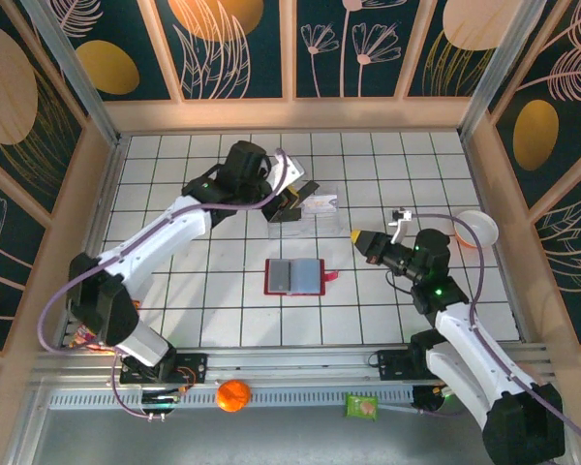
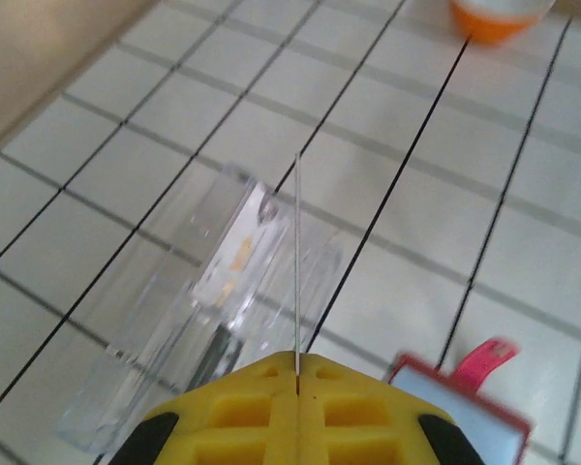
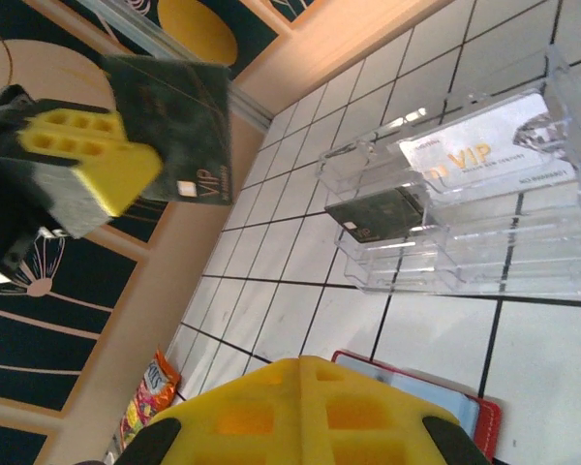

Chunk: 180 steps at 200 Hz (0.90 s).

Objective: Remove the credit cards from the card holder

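Left gripper (image 2: pixel 297 360): yellow pads pressed together on a thin dark rectangular card (image 3: pixel 179 116), pinched by one edge and standing on edge. A clear plastic slotted tray (image 3: pixel 523 247) lies just below and ahead of its fingertips.

Right gripper (image 3: pixel 305 378): pads together, nothing between them. The flat red folding wallet (image 1: pixel 295 277) lies open on the table just beneath and beside it, well in front of the left gripper.

Risks, as I judge them:
- Narrow edge grip. The card may swivel or slip out if it is lowered quickly.
- The tray looks light, so a nudge from the fingers or the card's edge could shove it.
- A card released high may land across the slot walls or bounce out.

Count:
- Cards: three. One is held. A second dark card (image 3: pixel 376 215) and a pale silver card (image 3: pixel 484 150) are in the tray.
- Wallet: one. I cannot tell whether any card remains in it.
- Tray: one.
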Each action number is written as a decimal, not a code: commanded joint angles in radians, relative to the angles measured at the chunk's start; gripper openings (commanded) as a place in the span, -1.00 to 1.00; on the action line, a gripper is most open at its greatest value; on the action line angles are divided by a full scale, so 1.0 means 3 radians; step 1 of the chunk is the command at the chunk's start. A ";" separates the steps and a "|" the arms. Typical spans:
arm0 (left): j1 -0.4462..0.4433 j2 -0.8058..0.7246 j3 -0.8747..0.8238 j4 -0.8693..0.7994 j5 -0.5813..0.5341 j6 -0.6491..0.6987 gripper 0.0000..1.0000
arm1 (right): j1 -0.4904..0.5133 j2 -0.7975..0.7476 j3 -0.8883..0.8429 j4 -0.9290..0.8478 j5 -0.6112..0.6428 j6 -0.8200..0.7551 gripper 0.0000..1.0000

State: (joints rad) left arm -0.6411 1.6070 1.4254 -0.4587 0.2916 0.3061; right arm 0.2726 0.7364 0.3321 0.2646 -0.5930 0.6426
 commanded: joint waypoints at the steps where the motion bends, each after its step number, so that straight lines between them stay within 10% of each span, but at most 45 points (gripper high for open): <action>1: -0.0027 0.0385 0.0321 -0.0964 -0.0587 0.0785 -1.00 | -0.0106 -0.0057 -0.0069 0.0142 -0.0210 0.0066 -0.86; 180: -0.0031 0.0630 0.0169 -0.0585 -0.0711 0.2018 -1.00 | -0.0301 0.0209 0.0238 -0.0386 -0.0072 -0.0101 -0.87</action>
State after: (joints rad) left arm -0.6563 1.7744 1.4929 -0.6323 0.0284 0.8516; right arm 0.1902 0.7959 0.3557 0.1802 -0.6407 0.6334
